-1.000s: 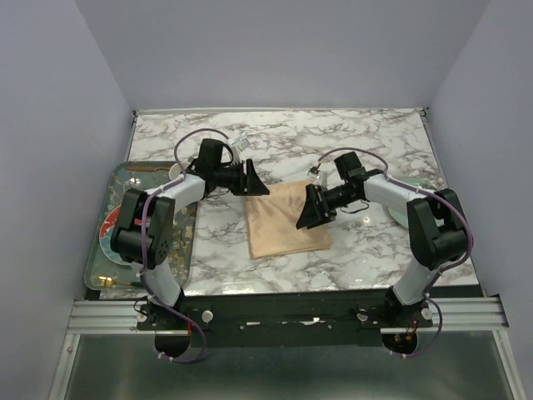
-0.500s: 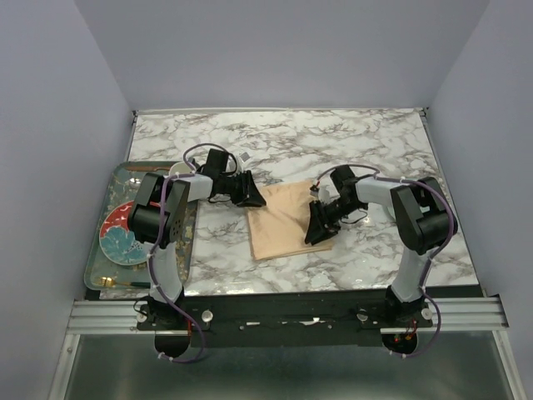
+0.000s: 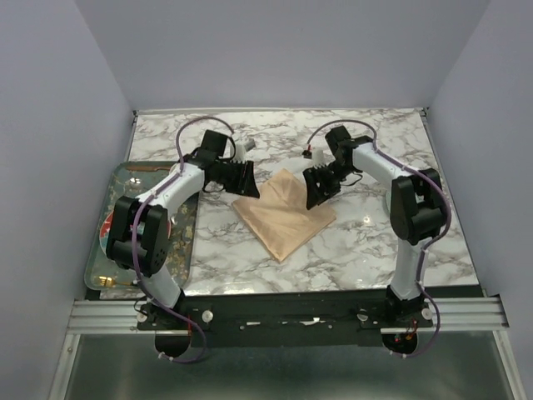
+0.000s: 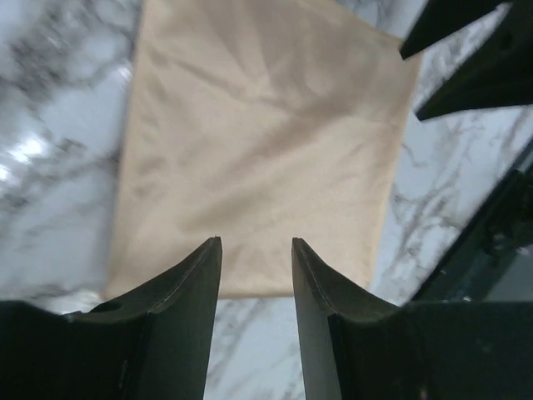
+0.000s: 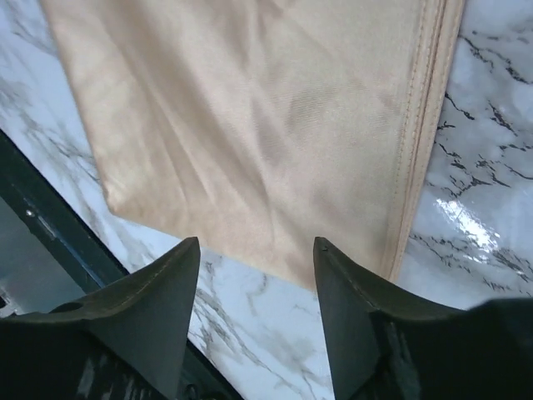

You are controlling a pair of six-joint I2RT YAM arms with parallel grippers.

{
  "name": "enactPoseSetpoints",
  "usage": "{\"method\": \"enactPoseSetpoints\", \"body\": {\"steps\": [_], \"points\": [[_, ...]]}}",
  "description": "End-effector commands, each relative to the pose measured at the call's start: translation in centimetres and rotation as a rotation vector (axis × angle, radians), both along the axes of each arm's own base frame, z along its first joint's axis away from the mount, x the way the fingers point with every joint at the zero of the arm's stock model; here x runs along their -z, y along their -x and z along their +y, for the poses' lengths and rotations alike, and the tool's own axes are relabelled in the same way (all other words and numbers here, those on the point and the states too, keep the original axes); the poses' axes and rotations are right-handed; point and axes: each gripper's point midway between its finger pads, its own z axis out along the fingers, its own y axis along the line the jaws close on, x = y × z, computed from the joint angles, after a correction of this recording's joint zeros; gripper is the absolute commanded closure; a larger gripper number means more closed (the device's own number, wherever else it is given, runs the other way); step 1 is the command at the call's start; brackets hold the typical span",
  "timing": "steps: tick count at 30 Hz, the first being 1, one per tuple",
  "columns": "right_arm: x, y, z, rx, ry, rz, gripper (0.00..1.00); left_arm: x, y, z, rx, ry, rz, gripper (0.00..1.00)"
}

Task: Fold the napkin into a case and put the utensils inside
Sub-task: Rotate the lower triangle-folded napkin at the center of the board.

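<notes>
The peach-orange napkin (image 3: 283, 214) lies folded flat on the marble, turned like a diamond with one corner pointing away. My left gripper (image 3: 247, 180) hovers at its far-left edge, open and holding nothing. In the left wrist view the napkin (image 4: 262, 142) spreads beyond the parted fingertips (image 4: 212, 250). My right gripper (image 3: 316, 188) stands open at the far-right edge, also holding nothing. In the right wrist view the napkin (image 5: 258, 117) shows its stitched hem on the right. No case shape shows. I cannot make out the utensils.
A grey patterned tray (image 3: 185, 229) sits at the left table edge, with a red and teal plate (image 3: 107, 231) partly behind my left arm. A small white camera mount sits on the left gripper. The metal rail (image 3: 283, 312) borders the near edge.
The napkin has turned from roughly square to the table into a diamond and shifted slightly. The right gripper has moved toward the far side and has come off the cloth's right edge.
</notes>
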Motion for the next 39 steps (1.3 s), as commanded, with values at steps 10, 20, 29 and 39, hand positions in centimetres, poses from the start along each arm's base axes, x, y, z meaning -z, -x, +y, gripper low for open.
{"method": "enactPoseSetpoints", "body": {"steps": [10,20,29,39], "points": [[-3.3,5.1,-4.6,0.216,0.045,0.063,0.17,4.3,-6.9,4.4,0.181,-0.429,-0.198,0.42],[0.7,4.3,-7.5,0.382,0.068,0.214,0.11,8.0,2.3,5.4,0.278,-0.429,-0.029,0.59],[-0.6,-1.7,-5.3,0.364,-0.085,0.172,0.15,5.0,8.7,2.5,0.35,-0.306,0.001,0.42],[-1.8,-1.2,-5.9,0.385,-0.132,0.172,0.34,-4.7,-0.1,1.1,0.428,-0.113,-0.517,0.31]]}}
